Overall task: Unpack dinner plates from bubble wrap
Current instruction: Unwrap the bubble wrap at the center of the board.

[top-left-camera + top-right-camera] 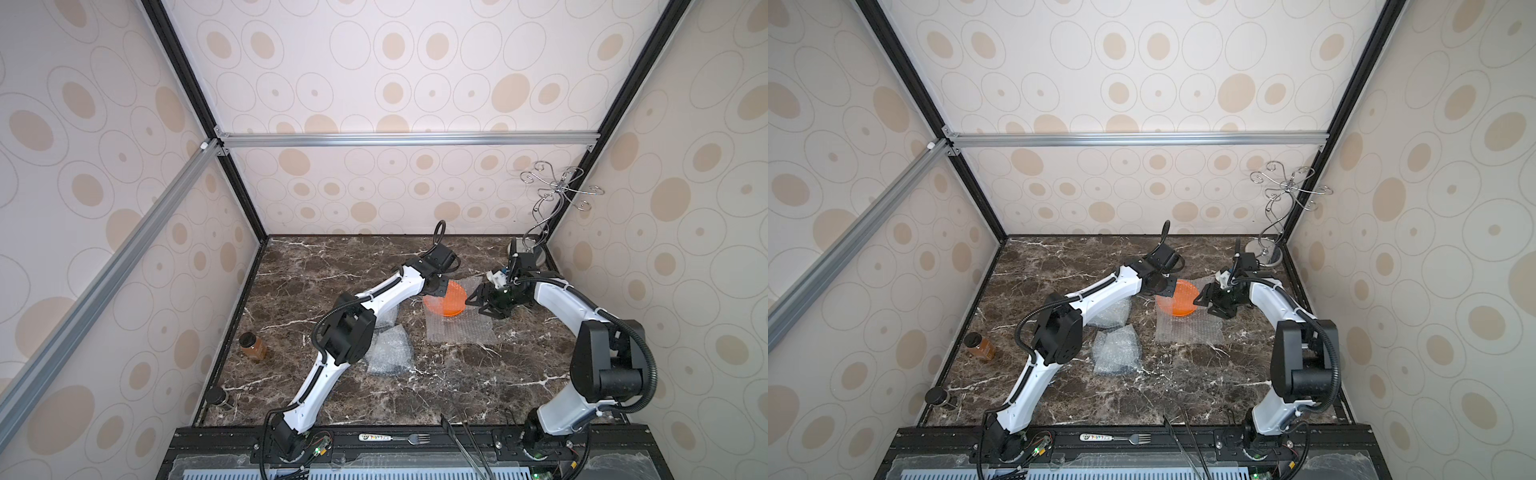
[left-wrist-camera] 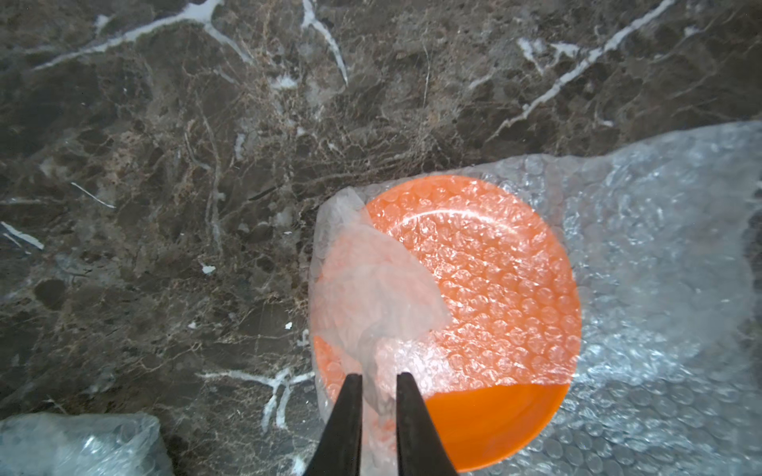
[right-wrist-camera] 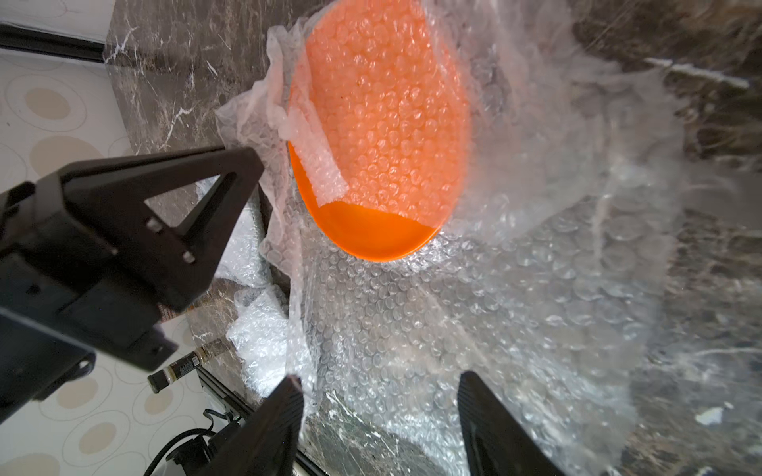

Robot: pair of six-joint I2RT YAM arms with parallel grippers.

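The orange plate (image 1: pixel 451 301) (image 1: pixel 1177 303) sits towards the back of the tabletop (image 1: pixel 316 266), right of the middle, between the two arms. It rests on a spread sheet of bubble wrap (image 1: pixel 457 330) (image 1: pixel 1187 330) that reaches out from under it towards the front edge. A layer of the same wrap covers most of the plate's face; in the left wrist view only a strip along one rim of the plate (image 2: pixel 495 288) shows bare, glossy orange. Whether the plate lies flat or is tipped up on one edge I cannot tell.

The left pincer (image 2: pixel 379 377) is closed on a bunched fold of that covering layer at the plate's rim, the crumpled film caught in the narrow gap between its fingers. The right pincer (image 3: pixel 379 379) stands open above the spread sheet on the plate's other side, nothing between its fingers, and near the plate (image 3: pixel 383 123) but apart from it.

Two wrapped bundles (image 1: pixel 390 351) (image 1: pixel 1111 313) lie just beside each other nearer the front, one partly under the left arm; what they hold I cannot make out.

Farther out, a chrome wire stand (image 1: pixel 552 195) rises in the back right corner. An amber jar (image 1: pixel 253 347) and a dark-lidded jar (image 1: pixel 218 397) sit along the left edge, and a fork (image 1: pixel 395 437) lies on the black front rail
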